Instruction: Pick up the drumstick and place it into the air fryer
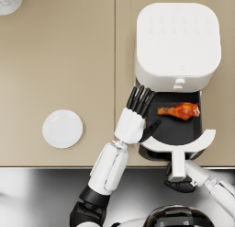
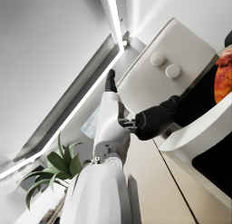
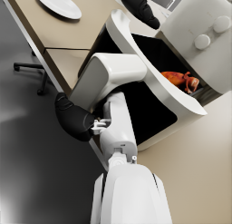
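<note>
The placing step looks finished: the glazed orange-brown drumstick (image 1: 179,110) already lies inside the pulled-out black drawer basket (image 1: 172,129) of the boxy white air fryer (image 1: 176,40), toward the basket's back-right part, its thick end at about three o'clock and its bone end pointing to nine o'clock. What the task plausibly still calls for is clearing the left hand away and, if closing is wanted, pushing the drawer home by its white front handle (image 1: 178,162). The left hand (image 1: 134,118) hangs at the basket's left rim, at roughly nine o'clock from the drumstick and apart from it, holding nothing; its dark fingers (image 1: 140,100) are straight and slightly fanned, pointing toward twelve o'clock at the fryer body, with the thumb stuck out toward the basket. The right hand (image 1: 180,184) sits at six o'clock of the drawer, closed around the lower end of the handle, well apart from the drumstick. A round white ceramic plate (image 1: 62,128) rests on the beige countertop (image 1: 59,60), far off at nine o'clock.
</note>
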Robot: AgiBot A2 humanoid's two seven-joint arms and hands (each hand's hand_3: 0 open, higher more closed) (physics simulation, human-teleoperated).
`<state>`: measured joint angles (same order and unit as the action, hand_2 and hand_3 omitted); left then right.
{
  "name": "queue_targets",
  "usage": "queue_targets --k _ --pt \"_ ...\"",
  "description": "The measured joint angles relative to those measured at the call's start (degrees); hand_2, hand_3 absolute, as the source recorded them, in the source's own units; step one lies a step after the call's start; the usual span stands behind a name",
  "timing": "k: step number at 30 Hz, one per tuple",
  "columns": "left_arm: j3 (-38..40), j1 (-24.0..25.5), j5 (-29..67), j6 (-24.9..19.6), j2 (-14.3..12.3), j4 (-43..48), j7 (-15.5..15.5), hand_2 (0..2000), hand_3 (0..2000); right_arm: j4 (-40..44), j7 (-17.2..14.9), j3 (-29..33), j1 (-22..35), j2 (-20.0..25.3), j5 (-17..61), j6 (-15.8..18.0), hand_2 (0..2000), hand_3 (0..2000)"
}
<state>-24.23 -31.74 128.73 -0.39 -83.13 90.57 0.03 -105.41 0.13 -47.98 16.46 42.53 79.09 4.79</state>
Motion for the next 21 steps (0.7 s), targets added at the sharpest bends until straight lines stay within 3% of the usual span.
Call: queue_targets --k 5,10,15,21 --pt "13.0 9.9 0.0 0.3 3.8 10.6 0.0 0 0 2.5 -0.3 -0.2 2.3 1.4 -0.1 0.9 2000 2000" --pt "25.6 16.2 -0.1 0.4 3.6 17.0 0.0 0 0 9.5 -0.2 0.0 7.1 5.6 -0.2 3.4 2000 2000" --pt "33.1 18.6 -0.1 0.4 3.2 17.0 0.0 0 0 17.5 0.0 0.1 12.2 10.0 0.1 5.4 2000 2000" --pt "37.8 17.7 -0.1 0.4 3.9 14.8 0.0 0 0 27.4 -0.2 0.7 18.3 15.4 0.2 8.1 2000 2000"
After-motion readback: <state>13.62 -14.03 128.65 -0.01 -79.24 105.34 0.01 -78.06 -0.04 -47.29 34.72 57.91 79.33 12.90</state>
